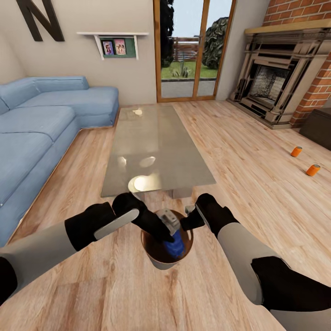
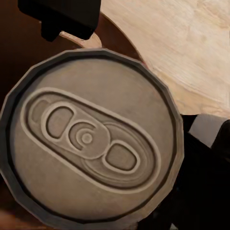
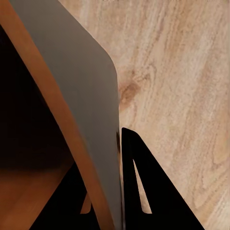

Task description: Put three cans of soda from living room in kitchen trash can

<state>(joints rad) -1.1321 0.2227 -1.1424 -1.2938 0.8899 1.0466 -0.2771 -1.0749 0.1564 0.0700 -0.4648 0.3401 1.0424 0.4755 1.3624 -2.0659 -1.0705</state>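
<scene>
Holding the trash can [image 1: 162, 263] steady by its rim pinched between the right gripper [image 1: 191, 215] fingers, let the left gripper [image 1: 171, 229], clamped on the blue can [image 1: 175, 246] inside the bin, spread only once low.

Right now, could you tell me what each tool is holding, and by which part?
The left tool holds the dark blue soda can near its top, inside the bin's mouth. The right tool grips the trash can by its rim wall.
</scene>
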